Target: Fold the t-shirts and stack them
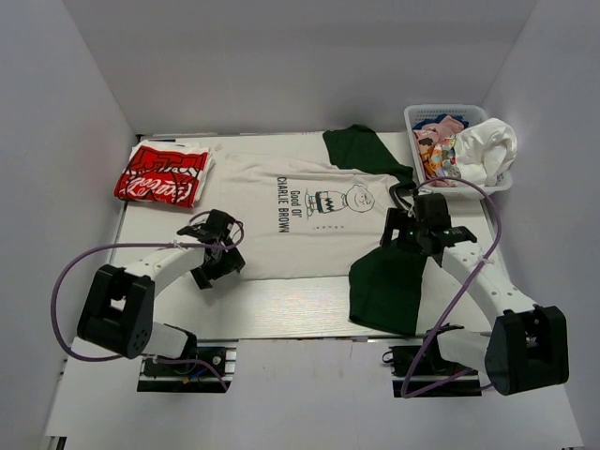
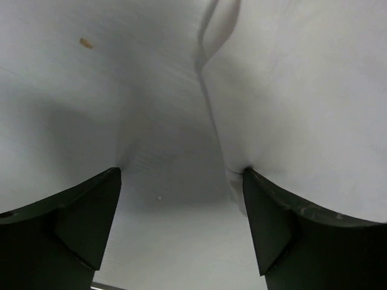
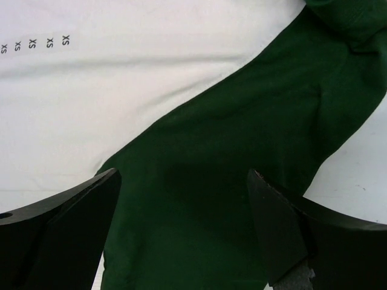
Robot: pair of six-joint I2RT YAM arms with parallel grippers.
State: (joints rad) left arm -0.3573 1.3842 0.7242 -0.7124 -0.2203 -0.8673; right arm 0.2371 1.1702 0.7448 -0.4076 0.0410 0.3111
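A white tee with a cartoon boy and black text [image 1: 300, 211] lies spread flat mid-table. Its dark green sleeves lie at its right front and at the back [image 1: 361, 150]. A folded red-and-white printed tee [image 1: 164, 173] lies back left. My left gripper [image 1: 217, 251] is open at the white tee's left hem, one finger [image 2: 272, 217] touching the cloth edge [image 2: 290, 109]. My right gripper [image 1: 412, 225] is open, close over the white tee's green sleeve.
A white lattice basket [image 1: 502, 178] at the back right holds several bunched tees, a white one [image 1: 483, 150] spilling over its rim. White walls enclose the table on three sides. Bare table [image 2: 91, 109] lies left of the white tee.
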